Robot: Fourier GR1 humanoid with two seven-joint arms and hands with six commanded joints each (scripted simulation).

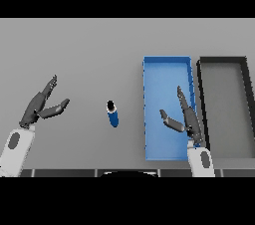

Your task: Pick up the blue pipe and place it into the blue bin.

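A short blue pipe (113, 113) with a dark open end stands upright on the grey table, a little left of the blue bin (168, 67). My right hand (186, 118) hovers over the near half of the bin, fingers straight and thumb spread, holding nothing. At the far left my left hand (40, 106) is open as well, well away from the pipe.
A black bin (222, 60) of the same size stands against the blue bin's right side. Both bins reach close to the table's front edge.
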